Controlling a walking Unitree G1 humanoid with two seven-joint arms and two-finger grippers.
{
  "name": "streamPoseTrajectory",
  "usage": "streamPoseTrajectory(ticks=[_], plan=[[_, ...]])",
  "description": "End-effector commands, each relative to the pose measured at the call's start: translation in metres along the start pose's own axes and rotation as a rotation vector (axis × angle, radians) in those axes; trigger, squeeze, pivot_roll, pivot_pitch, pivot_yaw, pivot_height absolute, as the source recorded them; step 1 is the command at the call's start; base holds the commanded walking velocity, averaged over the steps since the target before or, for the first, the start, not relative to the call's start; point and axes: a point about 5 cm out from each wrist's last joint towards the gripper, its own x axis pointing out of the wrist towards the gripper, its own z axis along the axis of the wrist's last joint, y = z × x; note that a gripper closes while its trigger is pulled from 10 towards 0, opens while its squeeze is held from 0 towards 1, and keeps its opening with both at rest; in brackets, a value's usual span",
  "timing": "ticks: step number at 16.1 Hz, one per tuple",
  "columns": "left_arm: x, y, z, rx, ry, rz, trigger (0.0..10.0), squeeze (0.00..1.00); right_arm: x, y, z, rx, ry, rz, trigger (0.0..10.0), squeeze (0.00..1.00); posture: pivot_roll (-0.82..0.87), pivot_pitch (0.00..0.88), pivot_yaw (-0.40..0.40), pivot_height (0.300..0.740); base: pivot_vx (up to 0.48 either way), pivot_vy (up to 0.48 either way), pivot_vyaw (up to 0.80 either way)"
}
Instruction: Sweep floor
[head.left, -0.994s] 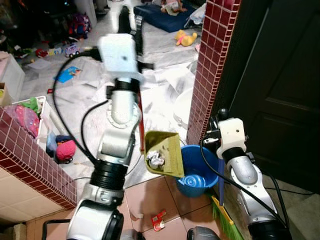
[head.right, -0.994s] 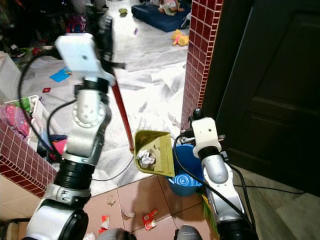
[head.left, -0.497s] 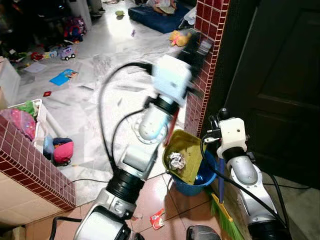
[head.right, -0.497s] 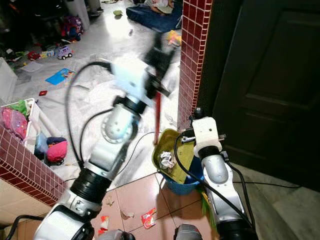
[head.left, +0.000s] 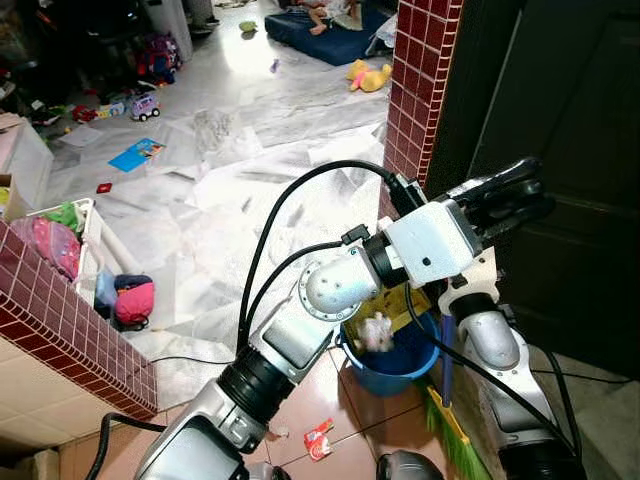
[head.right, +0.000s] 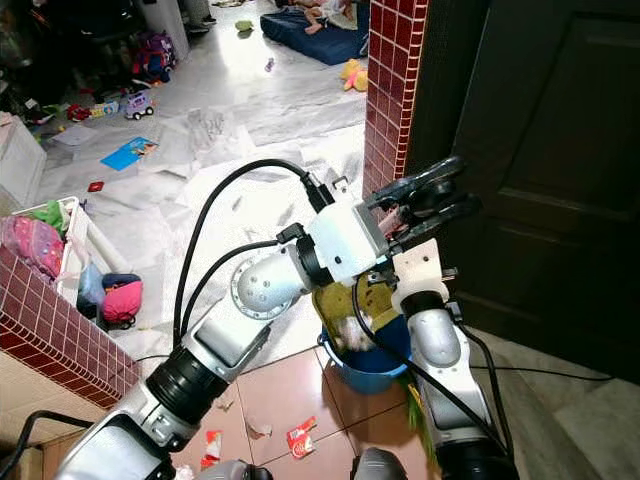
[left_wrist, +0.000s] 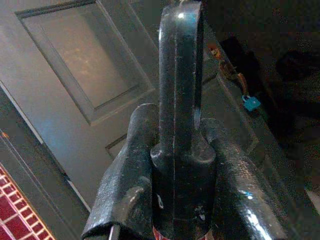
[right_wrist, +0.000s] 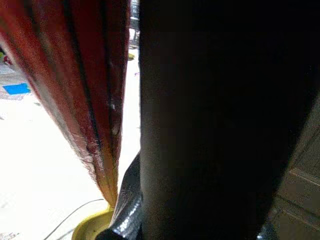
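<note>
My left gripper (head.left: 510, 200) reaches across in front of the dark door, shut on the black end of the dustpan's handle (left_wrist: 180, 75). The yellow dustpan (head.right: 345, 300) hangs tipped over the blue bucket (head.left: 420, 355). A crumpled white paper wad (head.left: 377, 332) is dropping from the pan into the bucket. My right arm stands beside the bucket with the broom's blue handle (head.left: 446, 350) running down along it to the green bristles (head.left: 452, 432). In the right wrist view a dark handle (right_wrist: 210, 125) sits close in front, beside the dustpan's red shaft (right_wrist: 95, 100).
A red-tiled pillar (head.left: 415, 90) and dark door (head.left: 580, 150) rise right behind the bucket. A low red-tiled wall (head.left: 60, 320) is at the left. Red and white scraps (head.left: 318, 440) lie on the tiles near my feet. Toys, a white basket (head.left: 85, 225) and a cable lie on the marble floor.
My left arm has swung to the right and turned over, carrying the dustpan from upright beside the bucket to tipped above it. The paper wad is sliding out. The right arm held still.
</note>
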Motion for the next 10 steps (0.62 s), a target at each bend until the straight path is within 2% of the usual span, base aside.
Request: streamPoseTrajectory(ticks=[1, 6, 7, 8, 9, 10], plan=[[0.001, 0.01, 0.007, 0.113, -0.021, -0.008, 10.0, 0.0, 0.005, 0.002, 0.009, -0.028, -0.043, 0.01, 10.0, 0.0, -0.12, 0.0, 0.096, 0.74, 0.0, 0.0, 0.0], [0.007, 0.033, 0.026, 0.189, -0.091, 0.086, 10.0, 0.0, 0.006, 0.001, 0.009, -0.036, -0.046, 0.009, 10.0, 0.0, -0.12, 0.0, 0.092, 0.74, 0.0, 0.0, 0.0], [0.008, 0.048, 0.033, 0.199, -0.105, 0.157, 10.0, 0.0, 0.006, 0.001, 0.009, -0.037, -0.046, 0.009, 10.0, 0.0, -0.12, 0.0, 0.092, 0.74, 0.0, 0.0, 0.0], [0.006, 0.071, 0.041, 0.209, -0.116, 0.268, 10.0, 0.0, 0.006, 0.001, 0.008, -0.037, -0.044, 0.01, 10.0, 0.0, -0.12, 0.0, 0.091, 0.74, 0.0, 0.0, 0.0], [0.004, 0.081, 0.044, 0.211, -0.115, 0.316, 10.0, 0.0, 0.006, 0.001, 0.008, -0.037, -0.043, 0.01, 10.0, 0.0, -0.12, 0.0, 0.091, 0.74, 0.0, 0.0, 0.0], [-0.002, 0.099, 0.048, 0.211, -0.109, 0.409, 10.0, 0.0, 0.006, 0.002, 0.007, -0.037, -0.04, 0.011, 10.0, 0.0, -0.12, 0.0, 0.091, 0.74, 0.0, 0.0, 0.0]])
